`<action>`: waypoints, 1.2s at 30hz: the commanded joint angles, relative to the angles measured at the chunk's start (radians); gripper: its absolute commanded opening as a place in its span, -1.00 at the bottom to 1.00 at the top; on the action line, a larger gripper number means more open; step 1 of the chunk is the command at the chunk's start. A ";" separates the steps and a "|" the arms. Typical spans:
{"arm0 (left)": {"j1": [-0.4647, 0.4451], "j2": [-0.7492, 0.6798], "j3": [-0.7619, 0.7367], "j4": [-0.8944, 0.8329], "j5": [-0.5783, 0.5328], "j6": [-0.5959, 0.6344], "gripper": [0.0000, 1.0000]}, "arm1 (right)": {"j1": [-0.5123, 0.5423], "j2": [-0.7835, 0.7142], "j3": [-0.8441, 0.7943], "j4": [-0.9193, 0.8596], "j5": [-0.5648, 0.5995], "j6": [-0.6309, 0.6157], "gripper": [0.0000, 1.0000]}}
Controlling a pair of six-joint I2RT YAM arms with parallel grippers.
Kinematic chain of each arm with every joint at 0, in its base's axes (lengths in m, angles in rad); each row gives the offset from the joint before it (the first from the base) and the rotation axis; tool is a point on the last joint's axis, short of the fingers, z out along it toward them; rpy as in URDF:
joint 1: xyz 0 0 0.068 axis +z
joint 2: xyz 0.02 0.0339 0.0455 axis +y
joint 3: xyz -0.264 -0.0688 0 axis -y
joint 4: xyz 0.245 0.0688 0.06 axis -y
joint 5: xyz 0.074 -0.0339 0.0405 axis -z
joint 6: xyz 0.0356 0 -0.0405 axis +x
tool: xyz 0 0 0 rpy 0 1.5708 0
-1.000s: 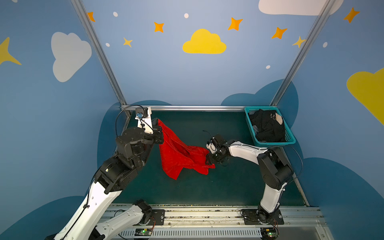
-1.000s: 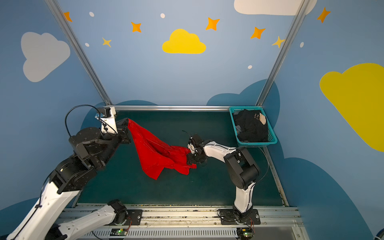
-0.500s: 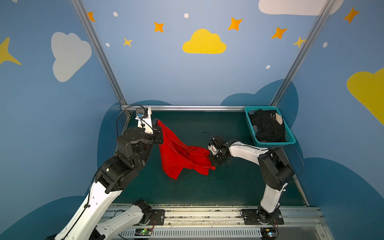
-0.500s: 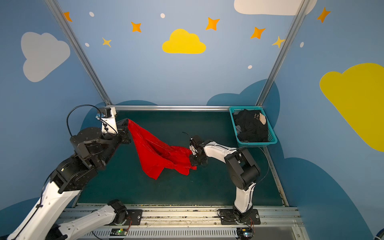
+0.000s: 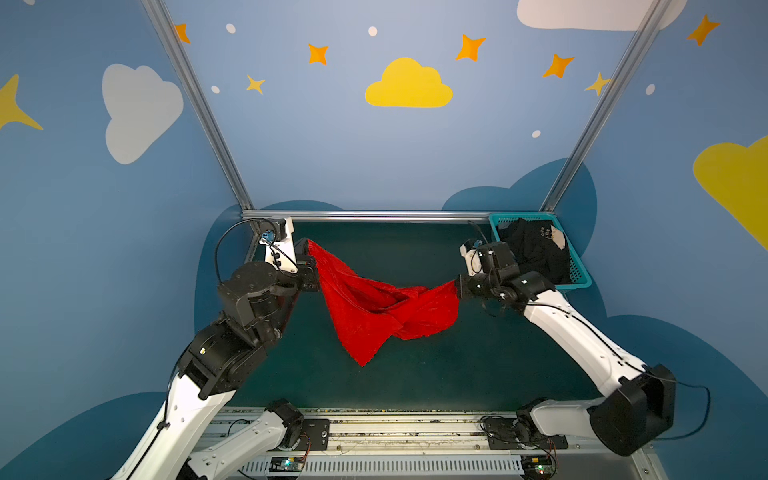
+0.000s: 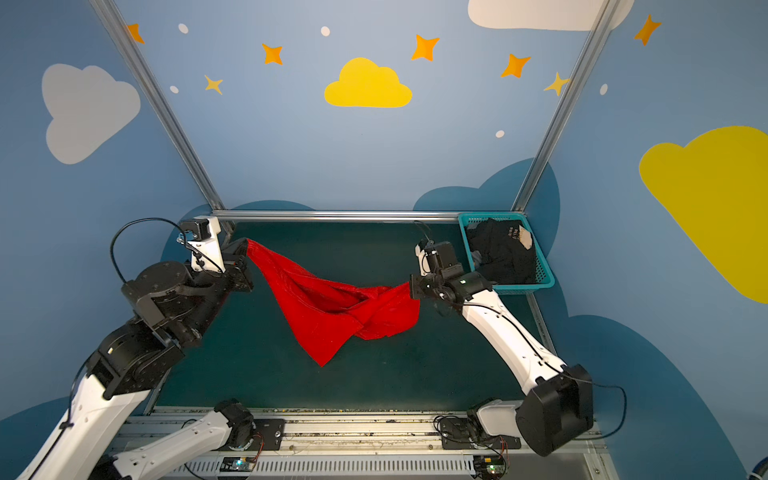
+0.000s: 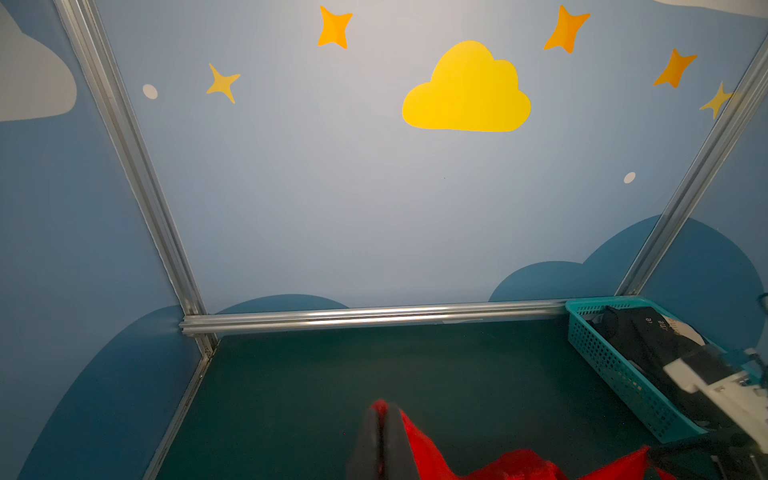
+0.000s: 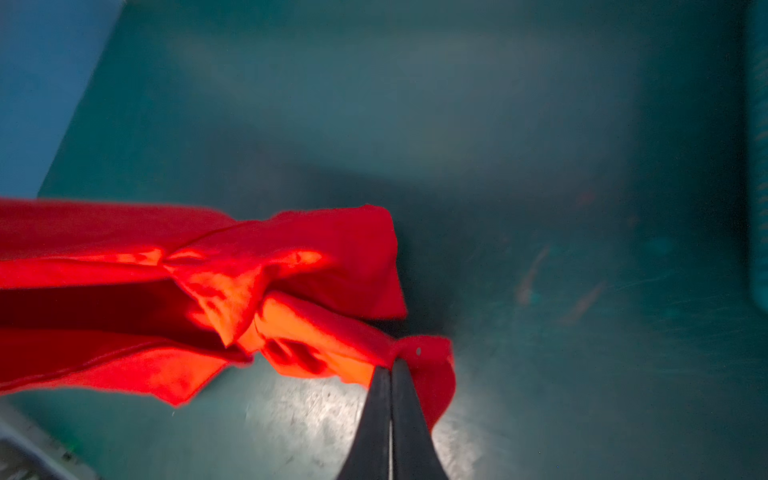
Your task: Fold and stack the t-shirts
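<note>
You've got one red shirt [image 5: 374, 316] up in the air, strung between your two grippers over the middle of the green table [image 5: 415, 386]. It sags in a twisted swag, and you can't tell whether the low corner touches the mat. The left gripper [image 5: 311, 266] has its jaws pinched tight on the shirt's far-left corner, and the right gripper [image 5: 458, 288] is clamped just as tight on the opposite edge. There is one teal basket [image 5: 582, 279], in the far right corner, and inside it is a dark heap of black shirts [image 5: 536, 257] with a beige patch [image 5: 557, 241]. How many are in the heap you can't count. Both top views show the whole span. The left wrist view adds the basket's lattice wall [image 7: 611, 370] and pale lettering on the black cloth, plus its own fingers [image 7: 370, 436] squeezed on red. The right wrist view shows no basket contents. There you see only blurred red folds, a little tab of cloth poking past the closed tips [image 8: 391, 365], and scuffed table below.
</note>
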 commanded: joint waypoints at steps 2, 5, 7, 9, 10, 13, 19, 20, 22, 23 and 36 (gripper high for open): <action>0.005 -0.020 -0.012 0.038 0.009 0.022 -0.90 | -0.019 -0.070 0.073 -0.007 0.083 -0.055 -1.00; 0.005 -0.029 -0.029 0.051 0.024 0.031 -0.90 | -0.035 -0.094 0.112 0.011 0.116 -0.087 -1.00; 0.006 -0.030 -0.037 0.061 0.004 0.032 -0.90 | -0.048 -0.099 0.147 0.006 0.130 -0.102 -1.00; 0.007 -0.028 -0.037 0.061 -0.012 0.033 -0.90 | -0.060 -0.106 0.174 0.016 0.133 -0.115 -1.00; 0.007 -0.028 -0.038 0.064 -0.019 0.036 -0.90 | -0.067 -0.110 0.187 0.027 0.133 -0.124 -1.00; 0.008 -0.029 -0.050 0.076 -0.045 0.045 -0.90 | -0.085 -0.112 0.236 0.040 0.134 -0.148 -1.00; 0.014 -0.030 -0.071 0.108 -0.155 0.052 -0.90 | -0.118 -0.105 0.346 0.082 0.133 -0.188 -1.00; 0.018 -0.032 -0.077 0.119 -0.160 0.059 -0.90 | -0.124 -0.103 0.362 0.093 0.124 -0.195 -1.00; 0.025 -0.036 -0.088 0.133 -0.158 0.067 -0.90 | -0.135 -0.098 0.387 0.110 0.107 -0.203 -1.00; 0.027 -0.039 -0.093 0.125 -0.149 0.062 -0.90 | -0.140 -0.094 0.395 0.122 0.093 -0.204 -1.00; -0.130 -0.088 -0.541 0.320 0.437 -0.419 -0.90 | -0.106 0.213 0.607 0.268 -0.377 -0.083 -1.00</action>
